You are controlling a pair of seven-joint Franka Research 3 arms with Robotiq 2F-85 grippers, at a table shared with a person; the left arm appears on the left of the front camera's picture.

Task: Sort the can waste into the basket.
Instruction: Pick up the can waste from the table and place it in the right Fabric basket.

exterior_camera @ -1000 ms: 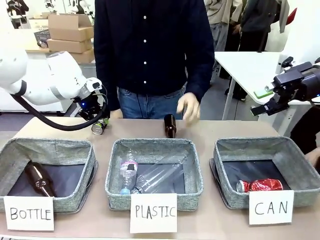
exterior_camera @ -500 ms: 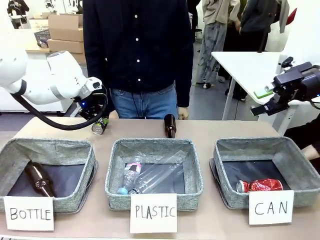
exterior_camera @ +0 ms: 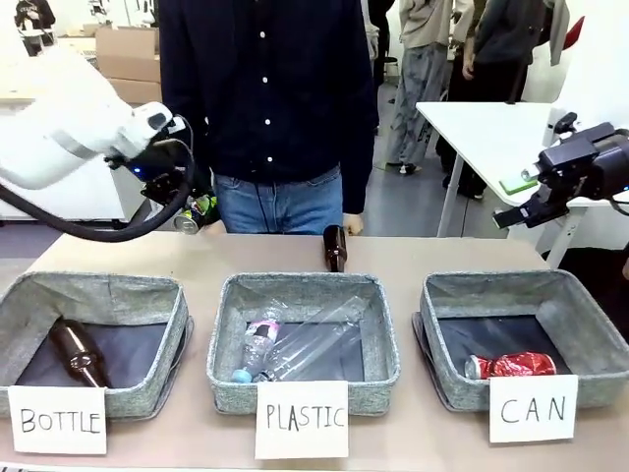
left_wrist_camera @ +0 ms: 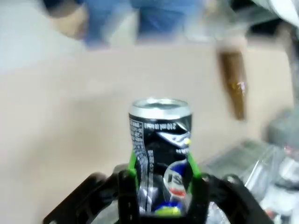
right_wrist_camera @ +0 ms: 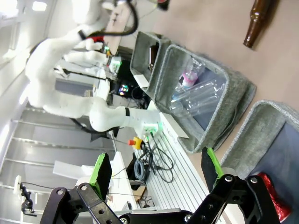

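One black can [left_wrist_camera: 161, 126], its base hidden between the green pads [left_wrist_camera: 132, 163], sat clamped in the left gripper [left_wrist_camera: 162, 167] above the blurred table [left_wrist_camera: 70, 116]; the right gripper [right_wrist_camera: 156, 163] gaped empty; the red can [exterior_camera: 516, 365] lay in the basket [exterior_camera: 491, 283].

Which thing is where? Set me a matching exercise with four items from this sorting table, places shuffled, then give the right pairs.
Things
1. black can
2. red can
3. clear plastic bottle
4. far brown bottle

Places
A. inside the PLASTIC bin
B. clamped in the left gripper
C. on the table, behind that bin
D. inside the CAN basket

Pairs: 1-B, 2-D, 3-A, 4-C
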